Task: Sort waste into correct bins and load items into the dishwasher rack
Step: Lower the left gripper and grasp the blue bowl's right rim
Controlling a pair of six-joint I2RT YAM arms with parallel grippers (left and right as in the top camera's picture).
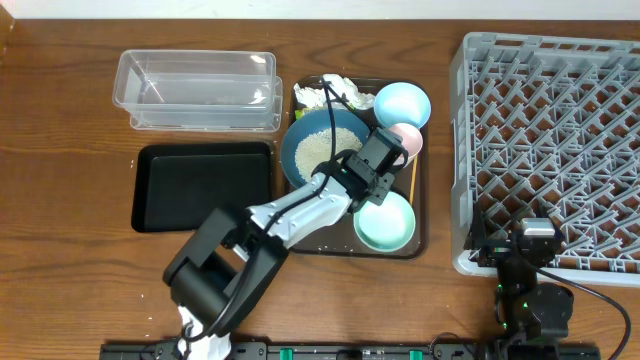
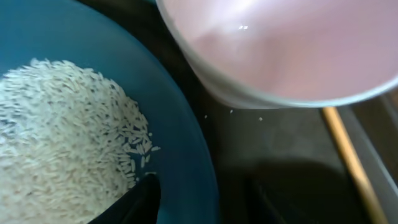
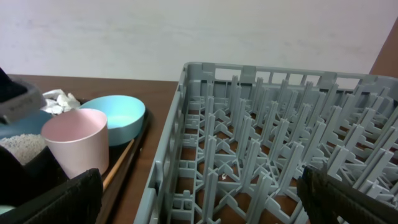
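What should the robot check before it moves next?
1. Left tool open, nothing between its fingers: ok.
2. Pink cup standing upright: ok.
3. Rice cleared off the blue plate: not ok.
4. Black tray free for waste: ok.
5. Rack has room for dishes: ok.
6. Right tool open and holding nothing: ok.

The dark brown tray [image 1: 421, 225] is crowded: blue plate [image 1: 293, 150], pink cup [image 1: 407, 138], far mint bowl [image 1: 402, 103], near mint bowl [image 1: 385, 225] and tissue [image 1: 335, 90] sit almost rim to rim. The left pincer [image 1: 388, 150], fingers apart, hangs over the slim gap between plate and cup. Bare tabletop [image 1: 60, 150] lies free at the left. Only a narrow strip parts the tray from the rack [image 1: 560, 120], whose floor is thick with pegs.
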